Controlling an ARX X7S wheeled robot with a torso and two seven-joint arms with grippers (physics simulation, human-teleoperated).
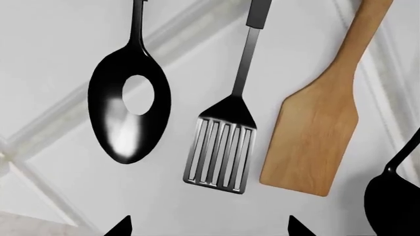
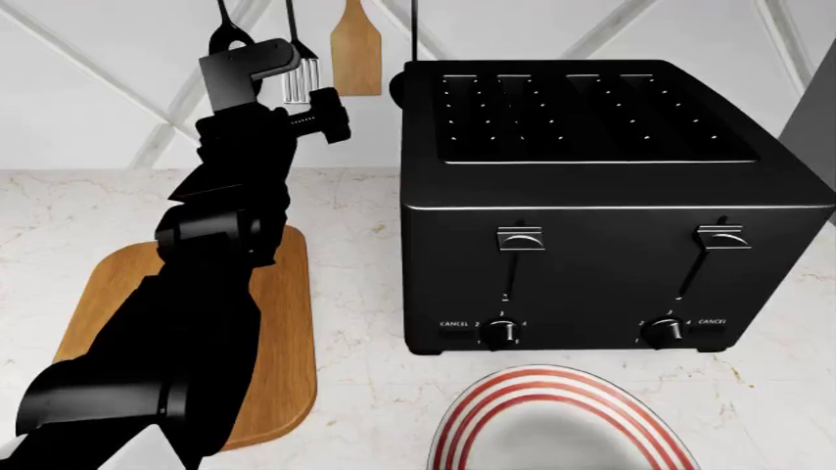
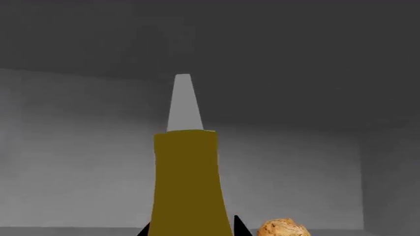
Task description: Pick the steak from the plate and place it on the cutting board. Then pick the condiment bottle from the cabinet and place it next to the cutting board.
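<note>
The yellow condiment bottle (image 3: 187, 182) with its pale nozzle stands upright inside a dark cabinet in the right wrist view. My right gripper (image 3: 192, 228) has a fingertip close against each side of it and is shut on it. My left gripper (image 1: 208, 227) is open and empty, raised near the wall; in the head view (image 2: 303, 86) it is above the cutting board (image 2: 281, 323). My left arm covers most of the board. The striped plate (image 2: 523, 401) lies at the near edge. The steak is not in view.
A black toaster (image 2: 588, 215) stands on the marble counter right of the board and behind the plate. On the wall hang a black spoon with a hole (image 1: 128, 113), a slotted turner (image 1: 220, 152), a wooden spatula (image 1: 315, 142) and a black ladle (image 1: 394, 201). A muffin (image 3: 282, 228) sits beside the bottle.
</note>
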